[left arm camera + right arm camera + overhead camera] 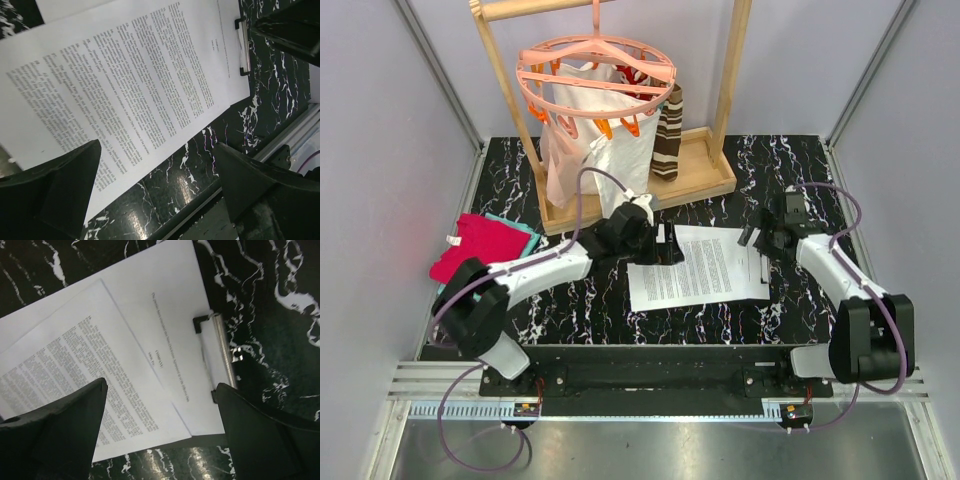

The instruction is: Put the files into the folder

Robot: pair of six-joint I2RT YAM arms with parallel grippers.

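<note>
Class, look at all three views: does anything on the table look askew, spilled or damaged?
Yes: the printed sheets are not squared up. The top sheet lies rotated against the sheet beneath, so their edges fan apart near the metal clip. Nothing looks spilled or torn.

Lab test cell: grey panel walls point(380, 120), aluminium frame point(438, 70), marbled tabletop point(570, 300)
</note>
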